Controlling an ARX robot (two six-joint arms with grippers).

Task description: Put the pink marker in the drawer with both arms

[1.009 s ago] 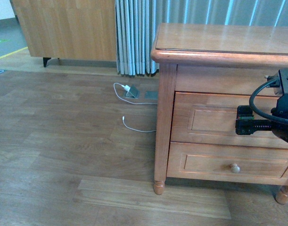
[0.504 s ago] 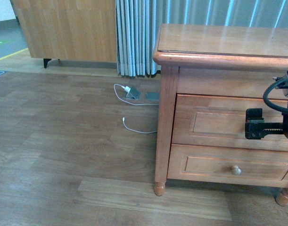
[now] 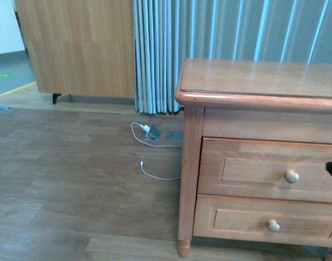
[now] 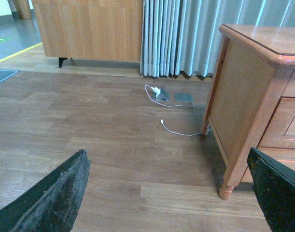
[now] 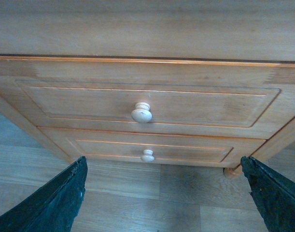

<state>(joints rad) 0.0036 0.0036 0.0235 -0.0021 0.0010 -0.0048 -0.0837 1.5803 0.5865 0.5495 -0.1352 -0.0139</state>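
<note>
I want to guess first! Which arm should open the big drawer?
Probably the right. Its open pincer faces the drawer, with the knob centred ahead. The left pincer, also open, looks at floor beside the cabinet.

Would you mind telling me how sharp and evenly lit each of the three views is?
Front view: soft, slightly hazy, bluish cast, faint sheen on the cabinet top. Left wrist view: the sharpest, floor evenly lit, left end effector fingers dark and blurred at the corners. Right wrist view: soft focus, drawer evenly lit, its knob still readable.
</note>
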